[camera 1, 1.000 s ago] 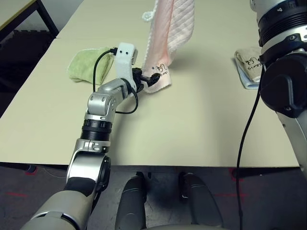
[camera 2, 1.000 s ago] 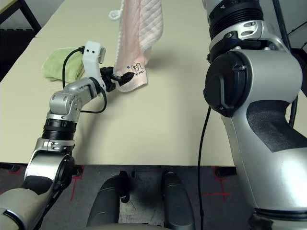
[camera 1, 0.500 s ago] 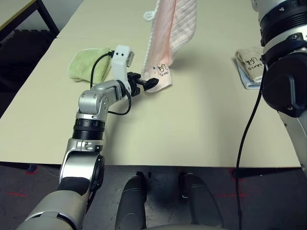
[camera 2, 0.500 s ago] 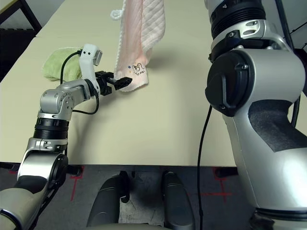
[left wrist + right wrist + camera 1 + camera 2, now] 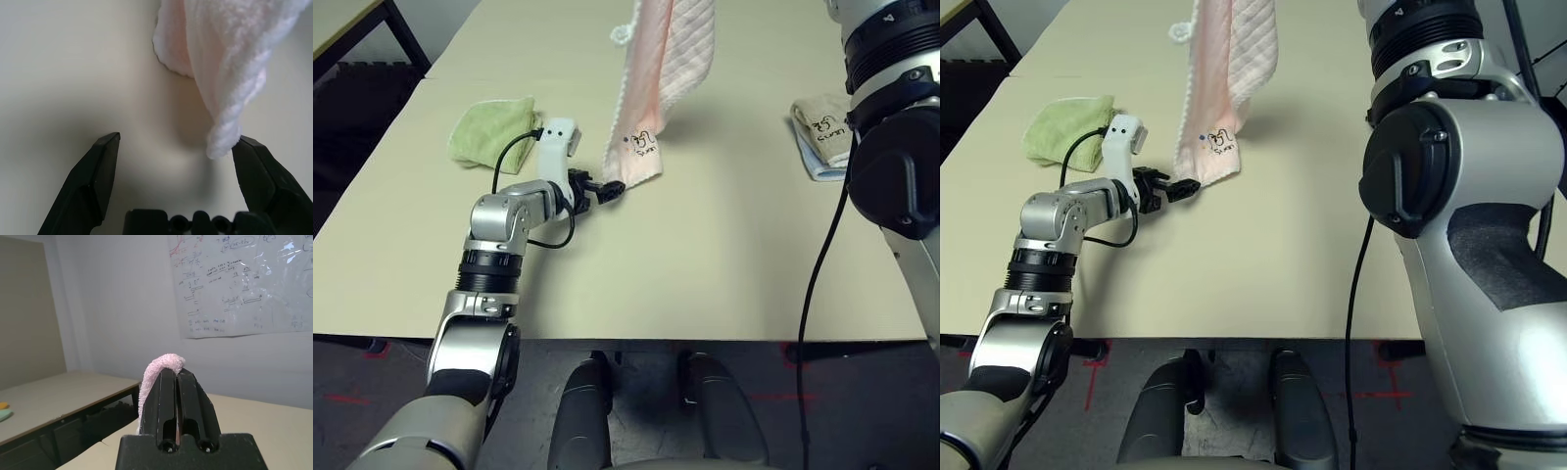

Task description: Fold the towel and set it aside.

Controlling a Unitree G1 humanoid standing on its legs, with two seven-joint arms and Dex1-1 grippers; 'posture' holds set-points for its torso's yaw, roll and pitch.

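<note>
Left hand (image 5: 607, 190) spread, beside towel (image 5: 651, 98) corner

Over the last second the left pincer (image 5: 610, 190) has drawn back from the hanging towel (image 5: 656, 88) and sunk toward the table (image 5: 724, 255). Earlier its black fingers sat right at the towel's bottom corner, against the dark script; now they lie just below and beside that corner, spread wide, with the corner's tip close to one fingertip (image 5: 254, 166) in the left wrist view. The left forearm has swung outward and lower, and the white wrist housing (image 5: 557, 147) has tipped away from the towel. The towel's bottom edge now hangs free of the fingers.
</note>
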